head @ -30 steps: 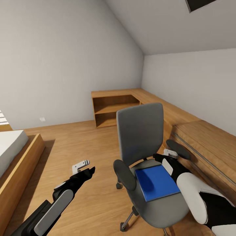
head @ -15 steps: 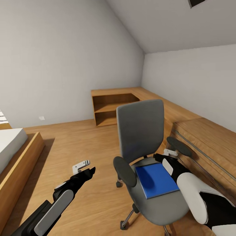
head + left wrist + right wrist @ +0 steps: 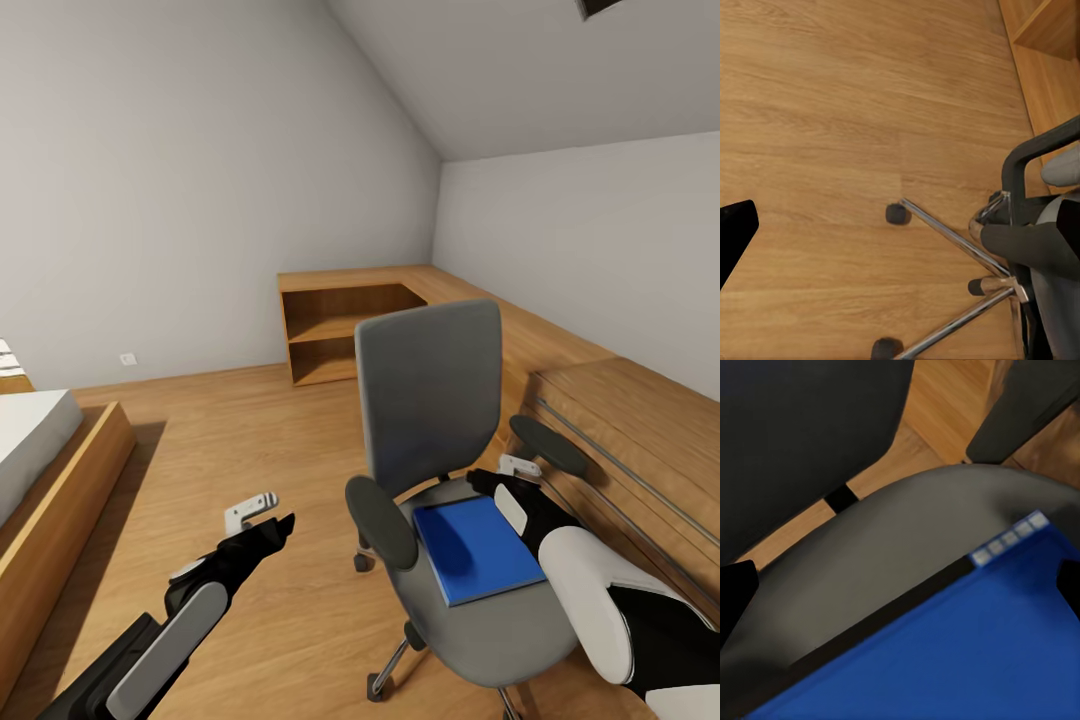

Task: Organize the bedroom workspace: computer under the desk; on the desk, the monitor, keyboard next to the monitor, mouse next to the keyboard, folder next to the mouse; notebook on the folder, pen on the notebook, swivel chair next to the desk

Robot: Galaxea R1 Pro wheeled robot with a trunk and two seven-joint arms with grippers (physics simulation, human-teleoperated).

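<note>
Judging from how things lie, the job is at an early stage: the flat bright blue rectangular folder (image 3: 478, 551) lies on the seat of the grey-upholstered swivel chair with black armrests and a chrome star base (image 3: 430, 400), so moving it to the bench is not yet done, and everything that stacks on it waits behind that step. The chair stands on the light wood plank floor (image 3: 250, 430) just beside a long low oak unit (image 3: 610, 400) along the wall.

In the head view the right tool (image 3: 520, 466) hovers over the seat's far edge, just beyond the folder's back corner; whether it is released or clenched I cannot tell. Its wrist view looks down on the folder (image 3: 967, 660), showing a dark strip and small pale tabs along one edge against the grey cushion. The left tool (image 3: 250, 511) hangs over bare floor beside the chair, grasping nothing that shows; its jaws are too unclear to call.

The folder looks thin, smooth and lies flat.
</note>
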